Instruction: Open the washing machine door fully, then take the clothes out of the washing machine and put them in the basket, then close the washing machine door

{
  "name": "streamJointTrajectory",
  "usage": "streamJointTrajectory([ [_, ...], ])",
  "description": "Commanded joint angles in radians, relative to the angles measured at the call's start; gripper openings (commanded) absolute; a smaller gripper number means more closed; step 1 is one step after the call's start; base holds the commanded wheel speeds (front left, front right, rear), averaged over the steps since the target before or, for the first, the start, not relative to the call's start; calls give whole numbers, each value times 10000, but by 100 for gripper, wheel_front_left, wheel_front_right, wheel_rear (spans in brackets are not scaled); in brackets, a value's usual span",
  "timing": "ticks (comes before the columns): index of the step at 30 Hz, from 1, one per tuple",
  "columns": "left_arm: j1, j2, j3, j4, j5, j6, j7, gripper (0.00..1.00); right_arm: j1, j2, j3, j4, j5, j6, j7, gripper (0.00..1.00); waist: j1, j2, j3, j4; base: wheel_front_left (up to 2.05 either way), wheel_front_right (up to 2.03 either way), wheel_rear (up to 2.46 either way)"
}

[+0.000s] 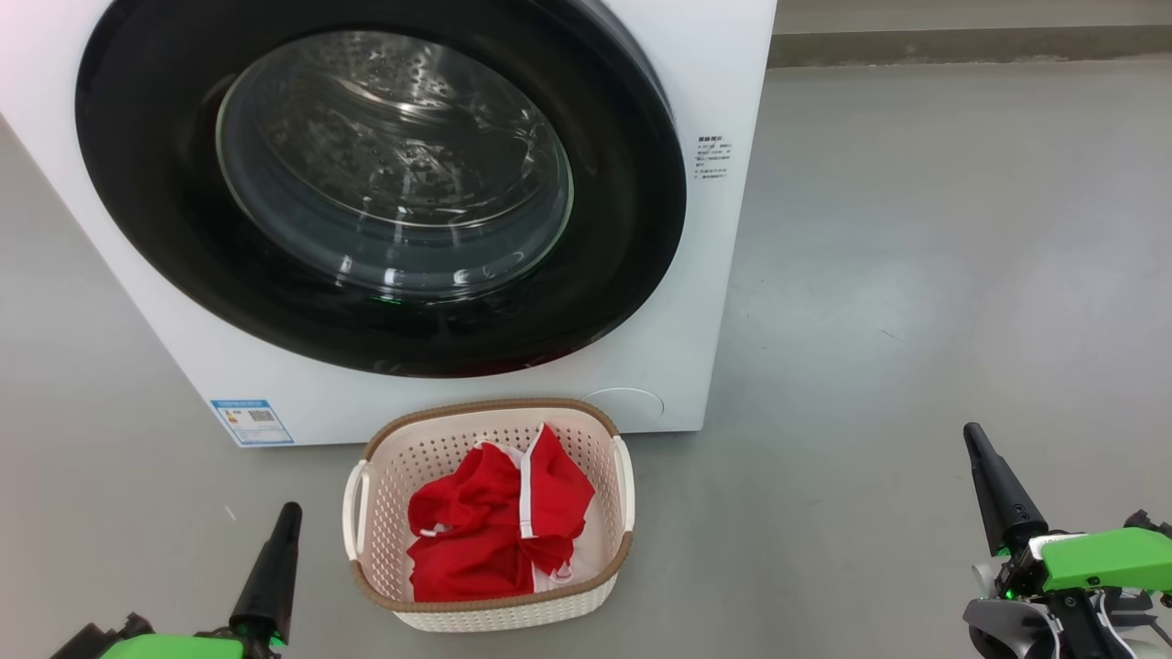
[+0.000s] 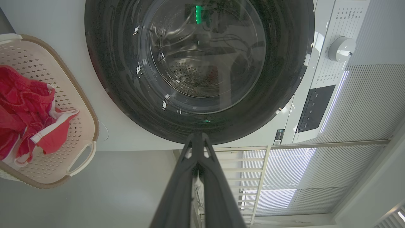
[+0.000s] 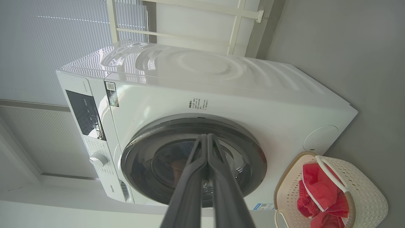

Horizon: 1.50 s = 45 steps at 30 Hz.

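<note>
dark fingers of the left gripper (image 2: pixel 196 139) are pressed together with nothing between them. right gripper (image 3: pixel 207 139) likewise closed and empty. both sit at the lower corners of the head view, apart from everything.

between them the basket (image 1: pixel 494 404) stands just in front of the washing machine (image 1: pixel 723 275). red clothes (image 1: pixel 494 522) are heaped inside it, white trim showing. the washing machine door (image 1: pixel 146 229) sits flush. through it the steel drum (image 2: pixel 193 74) looks bare.

judgement: task looks finished.

handling note: clothes are soft, light and limp, so pinch a raised fold, not a flat patch. door is rigid, glossy and likely slippery, so press or hook at its outer edge.
</note>
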Motion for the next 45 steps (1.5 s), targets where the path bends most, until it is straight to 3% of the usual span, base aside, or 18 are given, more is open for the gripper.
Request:
streamJointTrajectory([
  [1,-458,85,355,-205,-55,-83,56,0,-448,-115,189,-247,96,-4,69,0,0,0,0,0,0,0,0],
  [45,-458,85,355,-204,-55,-83,56,0,-451,-78,138,-242,52,-4,109,0,0,0,0,0,0,0,0],
])
